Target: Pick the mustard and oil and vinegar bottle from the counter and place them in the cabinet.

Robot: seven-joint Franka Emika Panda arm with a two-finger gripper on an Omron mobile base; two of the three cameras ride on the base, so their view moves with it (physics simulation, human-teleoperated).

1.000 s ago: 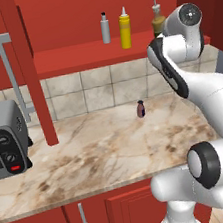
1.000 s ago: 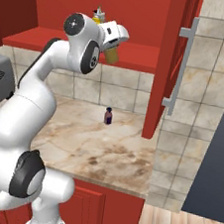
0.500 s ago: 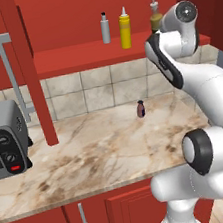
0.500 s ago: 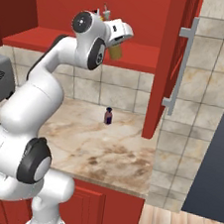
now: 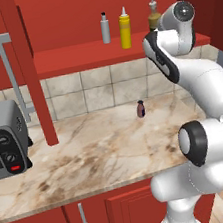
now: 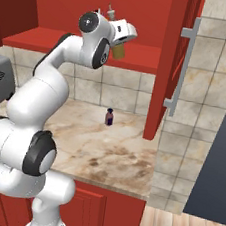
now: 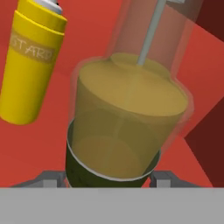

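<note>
The oil and vinegar bottle [image 7: 127, 127] is held between the jaws of the gripper [image 6: 121, 37] above the cabinet [image 5: 95, 55] shelf beside the mustard [image 5: 125, 28], and should be lowered upright before release.

Arm raised high, elbow bent, end effector [image 6: 120, 39] level at shelf height.

Cabinet shelf [image 5: 80, 56] carries mustard [image 5: 125, 28], grey bottle [image 5: 105, 28].

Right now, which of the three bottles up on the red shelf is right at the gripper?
The oil and vinegar bottle, olive-brown, rightmost in the left base view, at the gripper. The mustard and grey bottle stand apart, leftward.
</note>
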